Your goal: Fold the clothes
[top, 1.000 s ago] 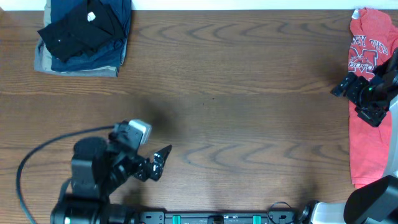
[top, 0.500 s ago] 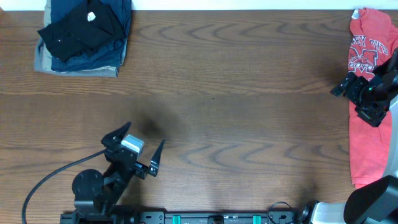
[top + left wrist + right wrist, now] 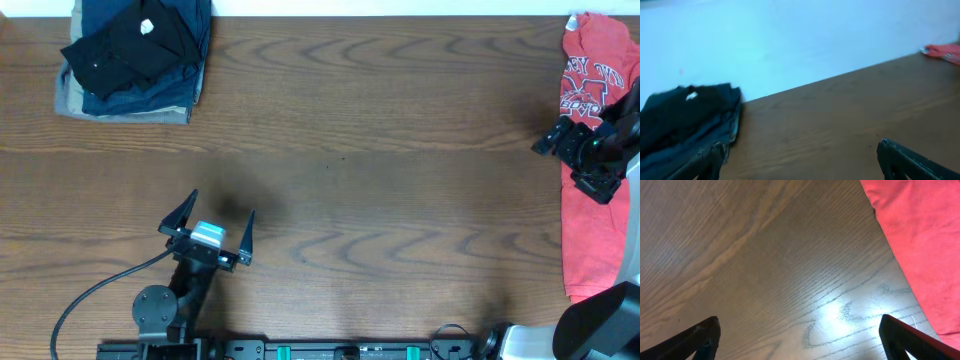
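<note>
- Bench (image 3: 400,200): bare wood across the middle, open to passage.
- Far-left corner: black shirt (image 3: 125,45) atop denim stack (image 3: 150,95) stands in the way.
- Right edge: red T-shirt (image 3: 590,230) lies along it.

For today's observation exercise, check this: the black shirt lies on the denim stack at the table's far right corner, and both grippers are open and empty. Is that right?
Wrong corner. The overhead view shows the black shirt on the denim stack at the table's far left corner. The left gripper and right gripper are indeed open and empty.
</note>
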Robot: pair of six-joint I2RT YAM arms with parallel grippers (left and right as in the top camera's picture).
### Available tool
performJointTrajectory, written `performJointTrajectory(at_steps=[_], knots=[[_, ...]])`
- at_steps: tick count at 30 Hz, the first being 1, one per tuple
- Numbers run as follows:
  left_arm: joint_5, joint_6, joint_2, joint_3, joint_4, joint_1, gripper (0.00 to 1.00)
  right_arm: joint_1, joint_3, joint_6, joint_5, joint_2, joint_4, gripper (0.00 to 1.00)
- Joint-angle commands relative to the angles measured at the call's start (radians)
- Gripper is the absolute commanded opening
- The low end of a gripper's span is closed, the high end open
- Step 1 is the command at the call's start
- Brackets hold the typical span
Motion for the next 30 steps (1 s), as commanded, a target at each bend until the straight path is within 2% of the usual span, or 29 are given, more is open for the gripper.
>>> performJointTrajectory(at_steps=[1,3,8,13,30], knots=[[-0.086,-0.107,-0.010,-0.050,0.040,0.005,0.98,-0.007,0.002,0.010,0.006,-0.017,0.000,0.99],[-0.115,-0.116,-0.010,-0.053,0.007,0.005,0.98,-0.007,0.002,0.010,0.006,-0.017,0.000,0.99],[-0.272,-0.232,-0.010,-0.053,-0.071,0.005,0.98,-0.007,0.002,0.010,0.006,-0.017,0.000,0.99],[-0.368,-0.249,-0.010,-0.053,-0.118,0.005,0.98,-0.007,0.002,0.010,0.006,-0.017,0.000,0.99],[-0.373,-0.231,-0.007,-0.052,-0.119,0.005,0.98,-0.007,0.002,0.010,0.006,-0.017,-0.001,0.99]])
